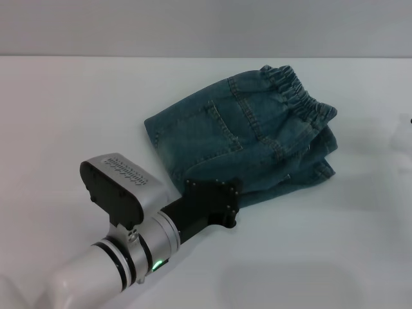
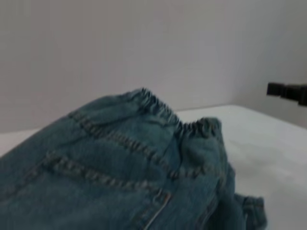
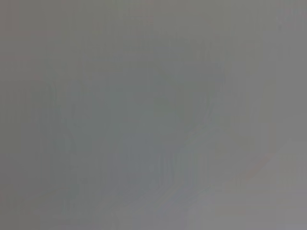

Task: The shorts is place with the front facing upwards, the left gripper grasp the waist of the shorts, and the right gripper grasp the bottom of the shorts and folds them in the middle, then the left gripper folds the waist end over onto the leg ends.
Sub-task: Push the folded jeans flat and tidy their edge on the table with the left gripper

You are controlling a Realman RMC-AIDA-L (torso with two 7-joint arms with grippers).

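The blue denim shorts (image 1: 251, 138) lie bunched on the white table (image 1: 71, 116), folded lengthwise with a stitched pocket showing on top. Their elastic waist (image 1: 301, 95) is at the far right end, and the leg end (image 1: 158, 132) points left. My left gripper (image 1: 215, 203) is at the near edge of the shorts, its fingers shut. The left wrist view looks low across the shorts (image 2: 120, 167) toward the waist (image 2: 163, 112). Only a dark tip of my right gripper (image 2: 288, 91) shows, off to the right and clear of the cloth.
White tabletop surrounds the shorts, with a pale wall (image 1: 193, 26) behind it. The right wrist view shows only a blank grey surface. My left arm (image 1: 122, 251) crosses the near left part of the table.
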